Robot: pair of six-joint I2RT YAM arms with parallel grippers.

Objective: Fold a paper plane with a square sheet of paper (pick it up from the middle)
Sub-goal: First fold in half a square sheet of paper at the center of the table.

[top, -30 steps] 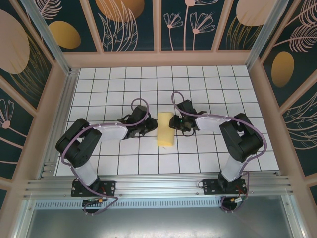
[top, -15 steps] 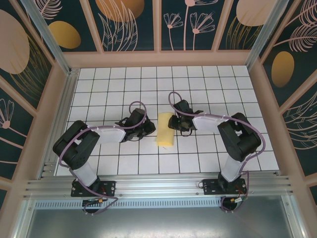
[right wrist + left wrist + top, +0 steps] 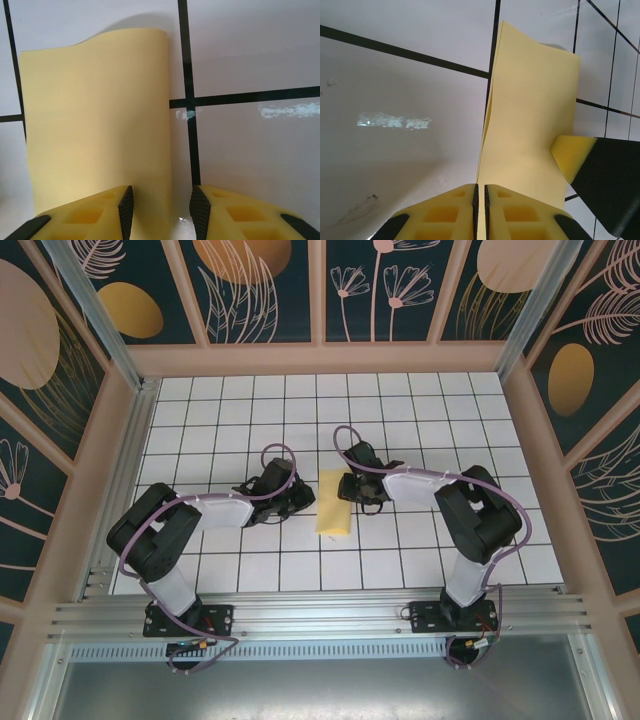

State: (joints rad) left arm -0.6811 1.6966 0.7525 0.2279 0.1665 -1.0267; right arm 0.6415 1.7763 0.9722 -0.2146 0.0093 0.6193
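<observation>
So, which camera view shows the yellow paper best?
The top external view: it shows nearly the whole folded paper on the table. The left wrist view shows its layered edge close up. The right wrist view shows one curled end large, its near part hidden.

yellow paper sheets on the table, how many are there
1: a pale yellow paper sheet, folded over, lies on the white grid table between the left hand and right hand. Another could be hidden beneath it.

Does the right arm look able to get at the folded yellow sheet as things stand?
Probably yes: the right pincer is open, its jaws either side of one edge of the yellow sheet, and nothing lies between them.
</observation>
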